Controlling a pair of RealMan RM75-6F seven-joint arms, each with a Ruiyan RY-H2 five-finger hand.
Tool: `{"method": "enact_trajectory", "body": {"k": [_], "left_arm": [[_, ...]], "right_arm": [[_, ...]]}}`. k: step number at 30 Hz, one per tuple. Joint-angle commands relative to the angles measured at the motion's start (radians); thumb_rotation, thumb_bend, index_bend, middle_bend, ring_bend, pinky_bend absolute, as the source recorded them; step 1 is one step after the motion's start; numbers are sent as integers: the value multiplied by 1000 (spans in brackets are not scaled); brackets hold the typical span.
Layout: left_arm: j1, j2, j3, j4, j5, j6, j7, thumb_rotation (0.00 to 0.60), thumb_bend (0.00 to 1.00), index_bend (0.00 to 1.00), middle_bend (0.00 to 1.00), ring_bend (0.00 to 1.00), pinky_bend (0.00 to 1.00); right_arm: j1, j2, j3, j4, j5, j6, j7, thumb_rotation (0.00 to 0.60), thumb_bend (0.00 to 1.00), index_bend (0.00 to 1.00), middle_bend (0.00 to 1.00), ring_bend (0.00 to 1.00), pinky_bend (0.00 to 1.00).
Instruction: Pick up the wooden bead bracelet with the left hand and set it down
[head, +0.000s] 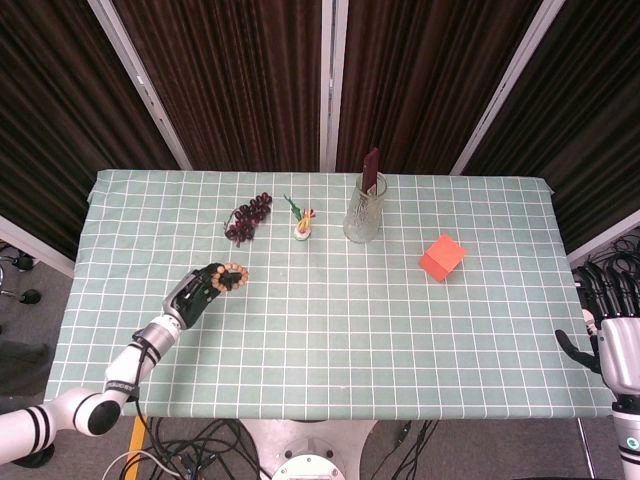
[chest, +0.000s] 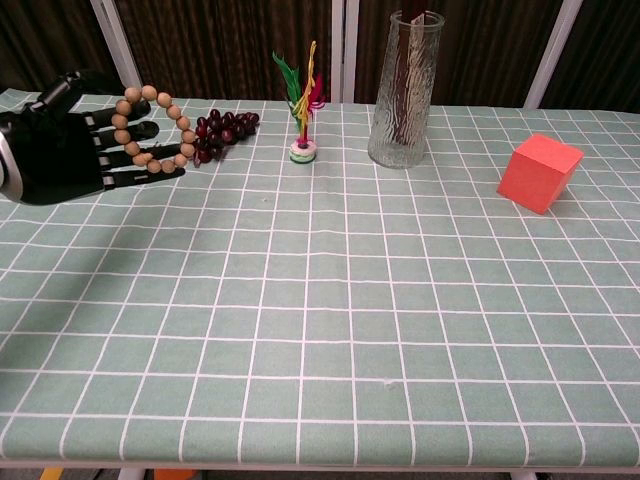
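1. Holding the tan wooden bead bracelet (chest: 152, 128), the black left robot hand (chest: 62, 152) at the chest view's upper left has the loop lying on its extended fingers, above the green checked bench (chest: 330, 300).
2. Bracelet lies at the fingertips, toward frame right; setting down looks pending.
3. Right robot hand (head: 612, 345), lower right of the head view, hangs empty with fingers apart, well apart from the bracelet.

Tan bracelet (chest: 153, 128), black robot hand (chest: 60, 155), green white-gridded tablecloth (chest: 330, 300), orange-red block (chest: 540, 172).
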Motion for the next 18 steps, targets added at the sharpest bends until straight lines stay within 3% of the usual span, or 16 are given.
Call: {"method": "enact_trajectory", "body": {"k": [1,6,11,18], "left_arm": [[8,-5,-12,1,-5,-4,19,304,432,570,643,251,150],[19,-13,-25,1,-11,-7,59,281,421,578,653,265,149],[25,-18,-36,-1,-25,-17,108,435,420,593,673,283,150],[39,-30,-55,-7,-52,-21,162,438,420,605,688,298,152]], "right_arm": [[0,-1,0,1,0,0,1,600,107,0,69,0,0],[0,0,0,2,2,-1,3,600,104,0,69,0,0],[-2,0,-1,3,1,2,5,600,104,0,70,0,0],[-3,-2,-1,8,5,0,9,600,103,0,70,0,0]]}}
